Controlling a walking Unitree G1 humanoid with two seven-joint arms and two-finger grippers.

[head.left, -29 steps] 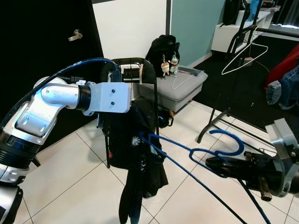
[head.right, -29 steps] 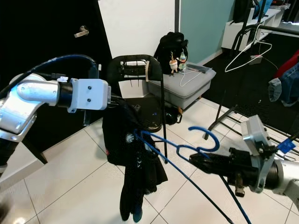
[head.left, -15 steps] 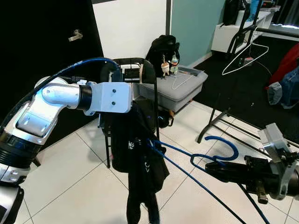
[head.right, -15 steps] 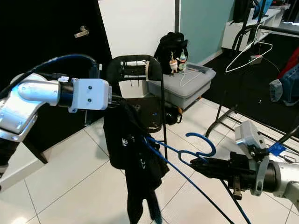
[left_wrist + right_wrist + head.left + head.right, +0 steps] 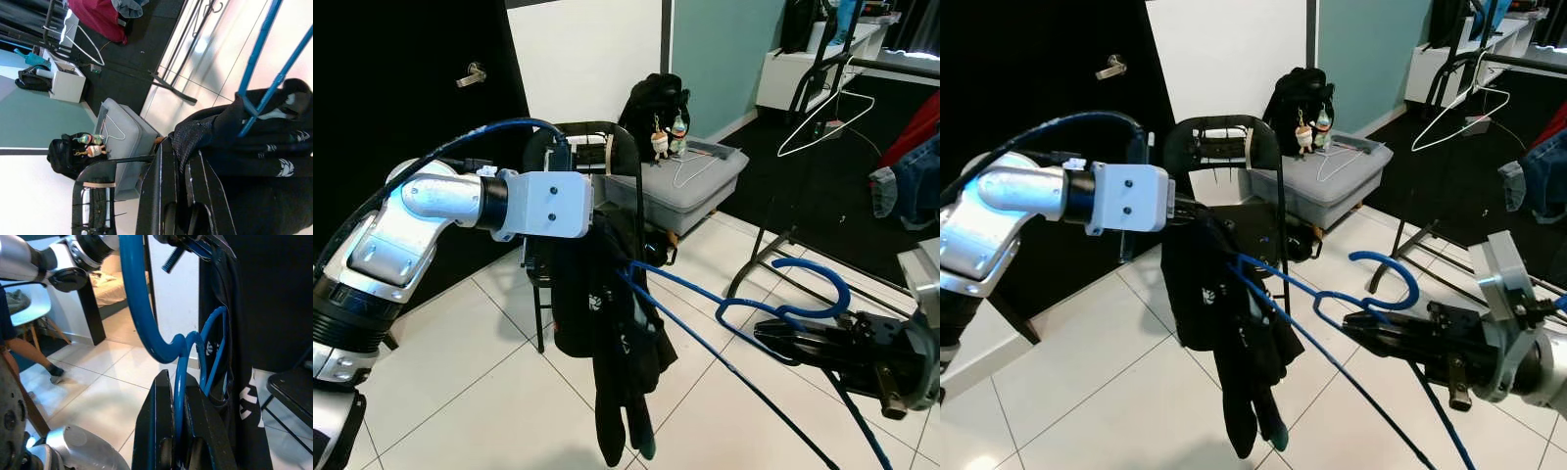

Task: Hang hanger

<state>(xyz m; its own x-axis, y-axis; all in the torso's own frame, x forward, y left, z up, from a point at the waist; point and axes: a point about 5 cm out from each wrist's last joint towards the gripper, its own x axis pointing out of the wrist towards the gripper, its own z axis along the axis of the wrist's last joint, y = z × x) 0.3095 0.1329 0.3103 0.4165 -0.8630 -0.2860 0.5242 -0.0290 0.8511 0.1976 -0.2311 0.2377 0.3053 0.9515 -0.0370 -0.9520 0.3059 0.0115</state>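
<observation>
A blue hanger (image 5: 815, 281) carries a black garment (image 5: 607, 323) that droops toward the floor. My right gripper (image 5: 770, 333) is shut on the hanger's twisted neck just below the hook, seen close in the right wrist view as the blue wire (image 5: 180, 382) between the fingers. My left gripper (image 5: 182, 159) is shut on the black garment at the hanger's far shoulder, level with the chair back. A black clothes rack (image 5: 901, 67) with a white wire hanger (image 5: 829, 116) stands at the far right.
A black chair (image 5: 597, 137) stands right behind the garment. Behind it are a grey storage box (image 5: 700, 181) and a black backpack (image 5: 656, 103). The rack's legs (image 5: 769, 255) spread on the tiles. A person's leg (image 5: 29, 355) is in the right wrist view.
My right gripper has lifted the hanger's hook up and to the right. The garment has swung and still hangs below the hanger. The left arm has barely moved.
</observation>
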